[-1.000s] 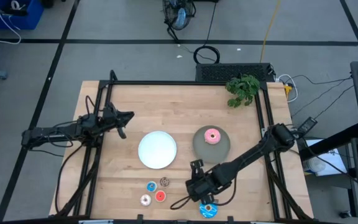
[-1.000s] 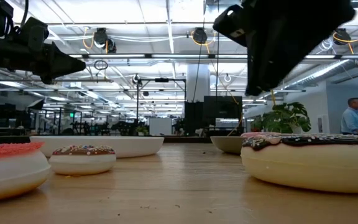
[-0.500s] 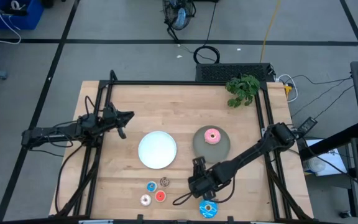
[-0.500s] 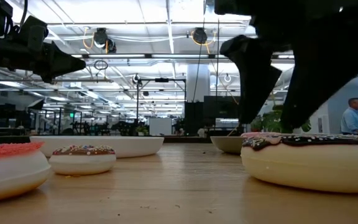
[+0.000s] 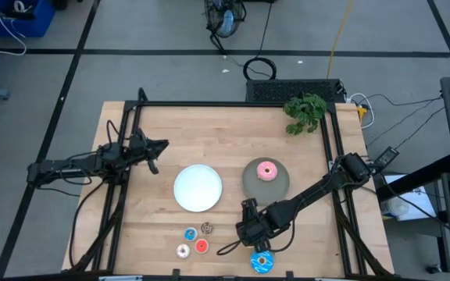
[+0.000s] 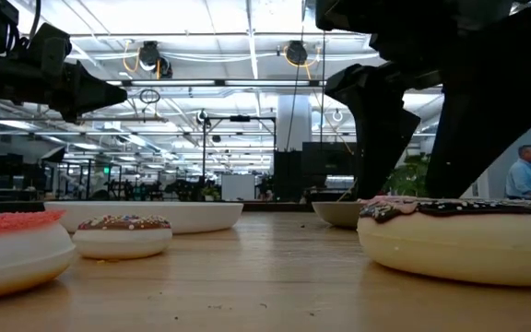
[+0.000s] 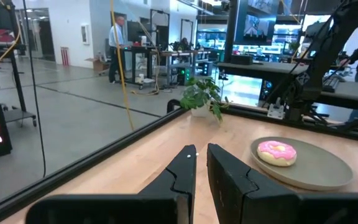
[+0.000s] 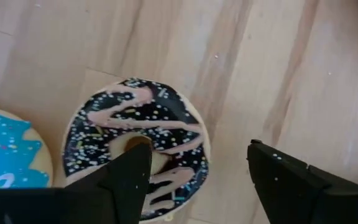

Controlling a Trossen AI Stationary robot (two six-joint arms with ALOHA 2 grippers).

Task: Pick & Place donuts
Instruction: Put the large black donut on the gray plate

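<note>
The brown sprinkled donut [image 8: 135,146] lies flat on the table near the front edge, beside the blue sprinkled donut [image 8: 5,158] [image 5: 262,261]. My right gripper [image 8: 197,174] [image 6: 422,138] is open just over the brown donut [image 6: 459,235]. One finger hangs above its hole and the other stands beyond its rim. The pink donut [image 5: 266,170] lies on the grey plate [image 5: 252,186]. Several tiny donuts [image 5: 196,240] lie in front of the white plate [image 5: 198,187]. My left gripper [image 5: 155,148] [image 7: 201,169] hovers shut at the table's left. My right gripper comes at the brown donut from above, pointing down, with one finger [image 8: 129,177] over the hole [image 8: 143,149]. I cannot tell whether that finger touches the icing. The donut lies flat on the table.
A small potted plant [image 5: 305,112] stands at the far right corner. Black frame rails [image 5: 131,179] run along the table's left and right sides. Bare wood lies between the two plates and the far edge. A person [image 6: 526,171] stands in the room behind.
My right gripper has opened from shut, has come down toward the brown sprinkled donut, and has shifted a little toward the far edge. The donuts have stayed in place.
</note>
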